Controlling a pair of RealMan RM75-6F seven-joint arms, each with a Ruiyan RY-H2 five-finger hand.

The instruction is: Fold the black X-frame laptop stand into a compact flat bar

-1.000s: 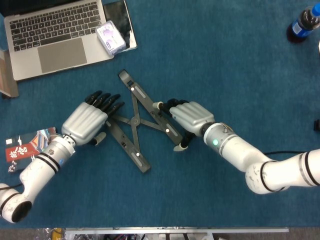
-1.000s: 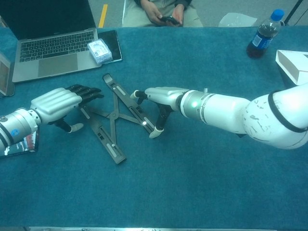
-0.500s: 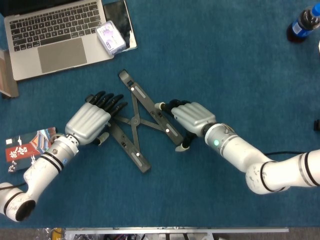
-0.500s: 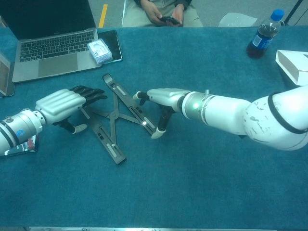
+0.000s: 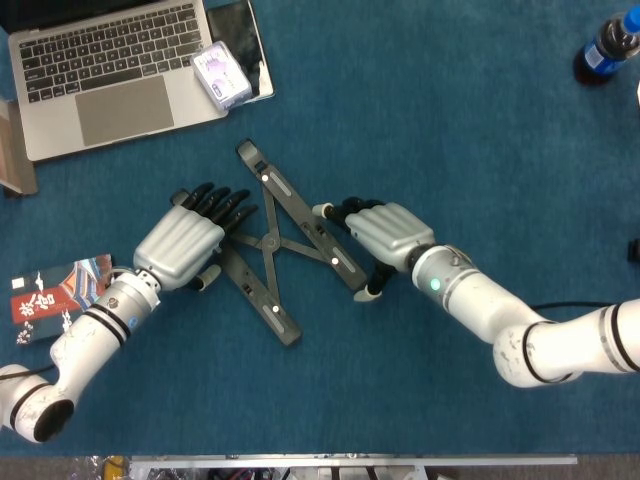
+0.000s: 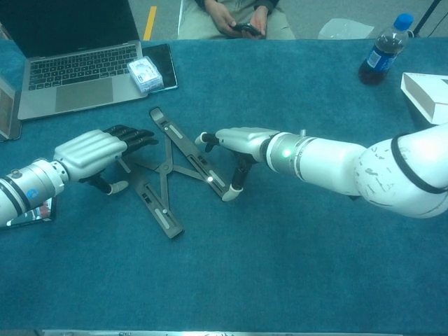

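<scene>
On the blue bench, laptop stand lying spread in an X between left hand and right hand, fingers open at its outer bars, actual clamping unclear — best squeezed inward evenly, pivot kept flat.

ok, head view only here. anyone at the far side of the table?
Observer: Yes. Chest view shows a seated person across the blue table, holding a dark phone.
Operator: anything beside the blue-capped dark drink bottle?
Observer: A white box just right of it, cut off by the frame edge.
Operator: silver laptop, lid state?
Observer: Open, with its dark screen standing raised.
</scene>
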